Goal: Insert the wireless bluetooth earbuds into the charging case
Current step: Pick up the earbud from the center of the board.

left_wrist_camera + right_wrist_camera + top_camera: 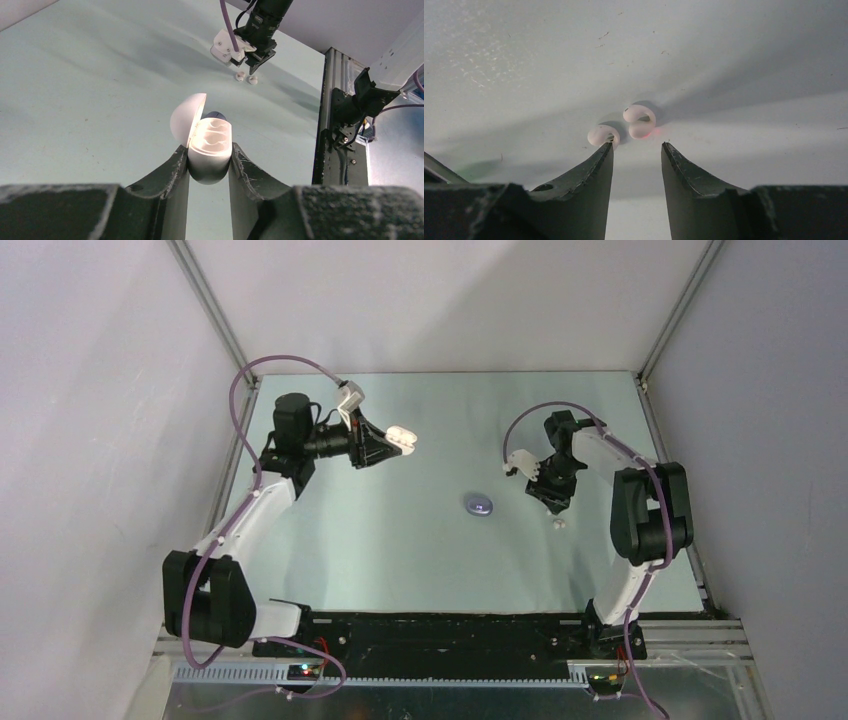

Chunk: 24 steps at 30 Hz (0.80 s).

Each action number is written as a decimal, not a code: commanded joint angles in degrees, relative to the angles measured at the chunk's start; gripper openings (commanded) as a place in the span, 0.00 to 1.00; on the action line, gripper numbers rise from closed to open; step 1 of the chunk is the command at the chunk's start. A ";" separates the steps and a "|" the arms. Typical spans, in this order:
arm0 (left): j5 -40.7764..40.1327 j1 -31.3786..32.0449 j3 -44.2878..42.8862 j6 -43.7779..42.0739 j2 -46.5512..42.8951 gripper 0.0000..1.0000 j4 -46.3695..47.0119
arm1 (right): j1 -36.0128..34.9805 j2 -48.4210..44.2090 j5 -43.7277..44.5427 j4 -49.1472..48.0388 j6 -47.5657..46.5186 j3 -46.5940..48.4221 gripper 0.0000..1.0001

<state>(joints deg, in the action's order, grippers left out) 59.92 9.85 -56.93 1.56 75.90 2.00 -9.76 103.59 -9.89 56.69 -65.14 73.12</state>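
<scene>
Right hand (638,146): parted, empty, white earbuds (640,120) just beyond its tips.
Left hand (208,149): gripping open charging case (214,136).

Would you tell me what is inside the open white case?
The white case shows bare moulded wells with nothing in them; its lower end is covered by the left gripper.

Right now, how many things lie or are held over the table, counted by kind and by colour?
White case: 1
Purple case: 1
White earbuds: 2
Total: 4
</scene>
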 commanded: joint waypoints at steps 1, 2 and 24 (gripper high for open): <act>-0.53 -0.52 -0.41 -1.39 -1.52 0.00 -0.31 | -0.74 0.38 0.55 -1.25 1.39 1.18 0.45; -0.56 -0.53 -0.34 -1.39 -1.49 0.00 -0.36 | -0.77 0.38 0.74 -1.45 1.24 0.96 0.45; -0.74 -0.87 0.06 -3.76 -1.65 0.00 -1.11 | 0.29 -9.00 -0.37 -11.32 12.00 -9.40 0.46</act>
<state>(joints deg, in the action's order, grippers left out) 59.07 9.52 -56.93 -0.51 75.90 0.62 -10.26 98.04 -9.28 49.25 -54.76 65.08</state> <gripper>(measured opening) 0.332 0.457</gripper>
